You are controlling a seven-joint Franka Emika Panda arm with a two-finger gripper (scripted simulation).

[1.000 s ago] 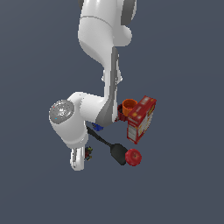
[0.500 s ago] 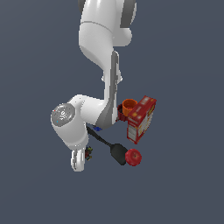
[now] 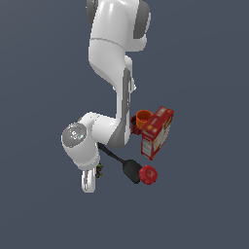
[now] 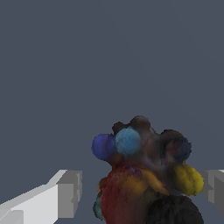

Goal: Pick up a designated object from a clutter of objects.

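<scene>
In the wrist view the tiny multicoloured cluster (image 4: 144, 175) fills the lower middle of the picture. It is a lumpy dark mass with blue, light blue, yellow and red-orange knobs. It sits between the two grey fingers (image 4: 69, 194) of the gripper (image 4: 142, 194). One finger stands on each side of it, and the second one is cut off by the edge of the picture. A small gap shows between the fully visible finger and the cluster. On the other side the yellow knob comes close to the finger, but touching cannot be told. So the gripper is spread around the cluster, not pressed on it. The lower part of the cluster is cut off by the picture edge.

In the exterior view the white arm (image 3: 114, 63) comes down from the top and covers much of the clutter. The gripper (image 3: 88, 182) is at the lowest point of the arm, on the exterior view's left. Only a small dark speckled bit of the cluster (image 3: 100, 169) shows just beside it; the rest is hidden.

The black spatula (image 3: 127, 168) lies to the right of the gripper, and its handle goes under the arm. The red round thing (image 3: 148, 174) touches or nearly touches the spatula's wide end. Farther up, the red-and-cream box (image 3: 157, 132) stands tilted, and the orange cup (image 3: 144, 118) is just beside it, slightly hidden by the box. The bench (image 3: 204, 194) is plain dark grey.
</scene>
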